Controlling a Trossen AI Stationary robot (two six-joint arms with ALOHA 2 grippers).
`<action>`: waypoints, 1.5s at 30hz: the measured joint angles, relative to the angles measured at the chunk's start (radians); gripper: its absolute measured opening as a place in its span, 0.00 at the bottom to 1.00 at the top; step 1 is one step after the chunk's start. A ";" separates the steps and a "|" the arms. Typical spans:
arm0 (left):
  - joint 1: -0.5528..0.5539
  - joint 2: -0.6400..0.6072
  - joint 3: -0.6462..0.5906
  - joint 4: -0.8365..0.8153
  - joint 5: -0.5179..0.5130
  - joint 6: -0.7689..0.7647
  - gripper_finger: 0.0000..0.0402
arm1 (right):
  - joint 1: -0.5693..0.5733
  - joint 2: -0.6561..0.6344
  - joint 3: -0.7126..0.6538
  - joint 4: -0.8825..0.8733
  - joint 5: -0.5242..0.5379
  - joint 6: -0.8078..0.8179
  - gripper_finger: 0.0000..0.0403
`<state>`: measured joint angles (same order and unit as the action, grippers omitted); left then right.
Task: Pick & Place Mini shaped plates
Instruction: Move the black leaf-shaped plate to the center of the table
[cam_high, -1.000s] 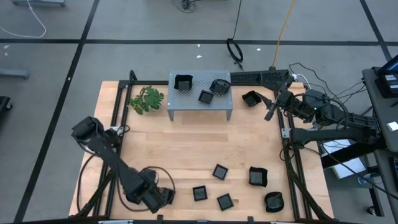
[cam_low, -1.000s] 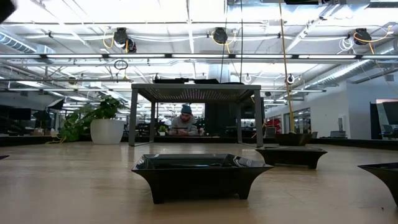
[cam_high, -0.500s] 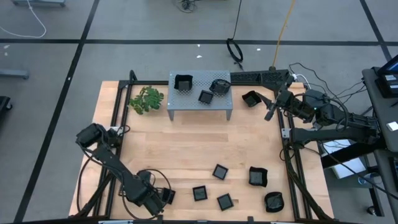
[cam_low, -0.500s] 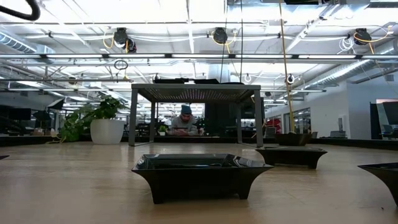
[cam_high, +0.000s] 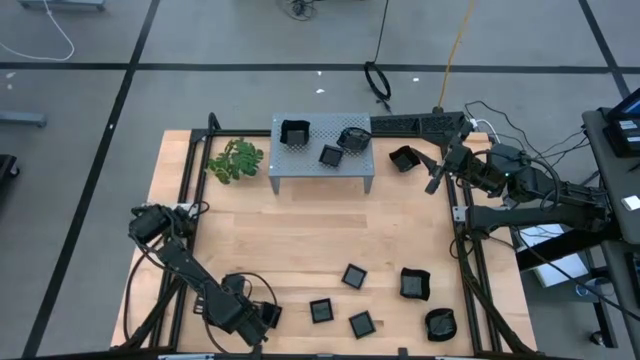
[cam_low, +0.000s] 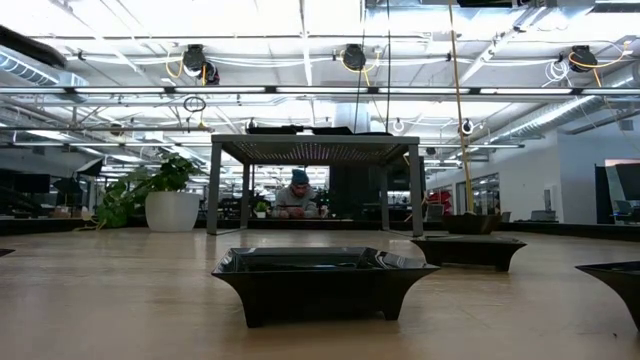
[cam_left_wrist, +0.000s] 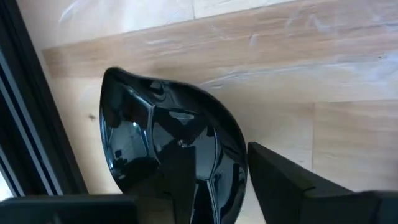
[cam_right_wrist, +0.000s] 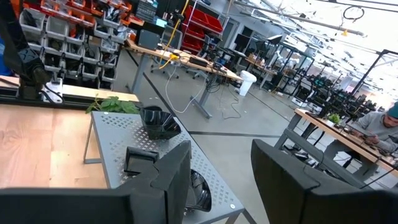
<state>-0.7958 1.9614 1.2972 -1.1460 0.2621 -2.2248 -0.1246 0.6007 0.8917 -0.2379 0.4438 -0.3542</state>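
At the lower left of the high view the left gripper (cam_high: 150, 222) hangs near the table's bottom rim, beside the black frame rail (cam_high: 188, 195); its wrist view shows the two fingers (cam_left_wrist: 180, 180) spread apart around the rim of a glossy teardrop-shaped plate (cam_left_wrist: 161, 140) lying on the wood right against that rail, one finger over the bowl and the other outside it, not yet closed on anything. The plate looks light, hard and slick, probably brittle, so a pinch across the raised rim seems the safest hold; the rail so close leaves little room on that side, and a lift straight up looks wiser than a drag. Moving right, a green plant in a white pot stands in the upper left of the table, then a grey stand (cam_high: 320, 160) at upper centre carries three plates (cam_high: 331, 155). The middle of the wooden table (cam_high: 320, 225) is bare, giving open room for travel. Along the lower centre and lower right sit five more plates (cam_high: 353, 276), well apart from each other. At the upper right, one plate (cam_high: 404, 158) rests near the right gripper (cam_high: 437, 176), which waits at the table's right edge with its fingers parted and empty.
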 joint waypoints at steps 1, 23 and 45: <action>0.004 0.000 0.000 0.000 0.002 0.012 0.33 | 0.000 0.000 0.000 0.000 0.000 0.000 0.39; 0.177 -0.142 0.003 0.012 -0.264 0.301 0.01 | 0.000 0.000 0.000 0.000 0.000 0.000 0.39; 0.686 -0.135 0.004 0.776 -0.619 1.682 0.01 | 0.000 0.000 0.000 0.000 0.000 0.000 0.39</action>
<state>-0.1095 1.8268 1.3014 -0.3704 -0.3565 -0.5425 -0.1246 0.6009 0.8917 -0.2378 0.4438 -0.3546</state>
